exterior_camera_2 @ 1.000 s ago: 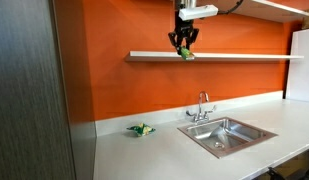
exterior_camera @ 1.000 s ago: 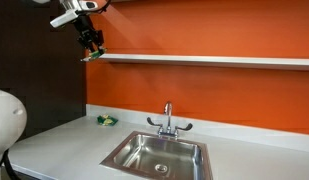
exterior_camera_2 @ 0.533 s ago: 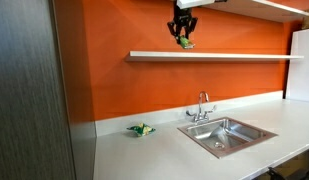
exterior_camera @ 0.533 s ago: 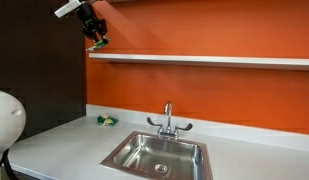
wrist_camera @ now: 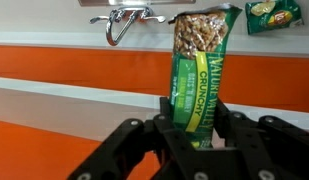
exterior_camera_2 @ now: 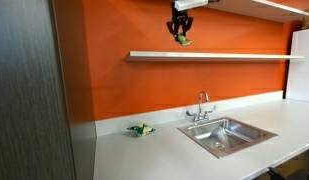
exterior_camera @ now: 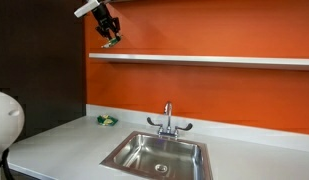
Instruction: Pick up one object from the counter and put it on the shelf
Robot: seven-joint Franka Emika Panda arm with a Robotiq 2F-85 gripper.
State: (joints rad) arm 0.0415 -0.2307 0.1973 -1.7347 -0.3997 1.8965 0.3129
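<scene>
While the arm is carrying its load along the orange wall, the gripper (exterior_camera: 111,35) is hanging well above the shelf (exterior_camera: 214,60), higher than it was a second ago, when it sat down at board level by the near end. Over the last half second it is also drifting sideways, further in along the board. The jaws are clamped on the green bar (wrist_camera: 199,70), which the wrist view shows standing upright between the two fingers (wrist_camera: 222,122), its wrapper printed with light lettering. In both exterior views the green bar (exterior_camera_2: 181,40) is dangling below the gripper (exterior_camera_2: 180,30), clear of the shelf (exterior_camera_2: 234,55) and not touching it.

So the pick is done and the placing is not: the bar is travelling in the air, not resting anywhere. Whether it is hanging directly over the board or slightly in front of it is hard to say at this size. Down on the counter (exterior_camera: 64,140), the lumpier green-and-yellow item (exterior_camera: 106,121) is lying untouched near the tap (exterior_camera: 168,118). Probably the next move is a lowering onto the board before the jaws part.
</scene>
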